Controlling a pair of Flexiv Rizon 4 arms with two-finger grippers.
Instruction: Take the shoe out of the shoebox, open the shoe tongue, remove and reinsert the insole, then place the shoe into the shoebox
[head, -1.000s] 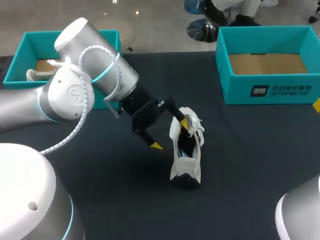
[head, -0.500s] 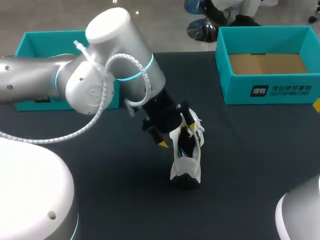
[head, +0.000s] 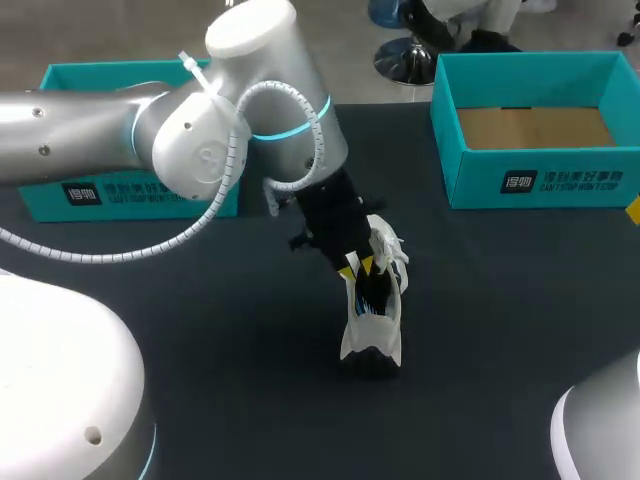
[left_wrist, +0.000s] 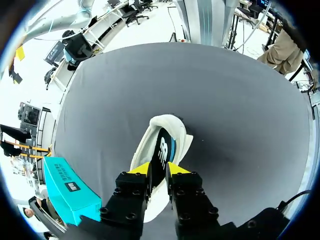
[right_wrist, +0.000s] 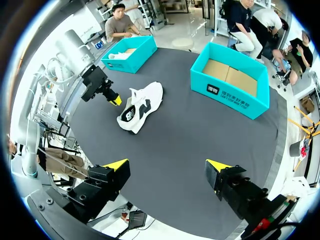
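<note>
A white shoe (head: 372, 325) with black and blue parts lies on the dark table, also seen as the shoe (right_wrist: 142, 105) from the right wrist. My left gripper (head: 358, 266) comes down on the shoe's far end. Its fingers stand close together on a dark strip of the shoe (left_wrist: 161, 150), one yellow tip on each side; I cannot tell which part of the shoe that strip is. My right gripper (right_wrist: 167, 167) hangs wide open, high above the table's near side, with nothing in it. An empty teal shoebox (head: 540, 180) stands at the back right.
A second teal box (head: 100, 190) sits at the back left, partly behind my left arm; it holds another white shoe (right_wrist: 120, 54). Open dark tabletop (head: 500, 330) lies around the shoe on all sides.
My left arm has swung right and in over the shoe. Its fingers, wide apart a second ago with one on each side of the shoe's edge, have closed together on it. The shoe has stayed put.
</note>
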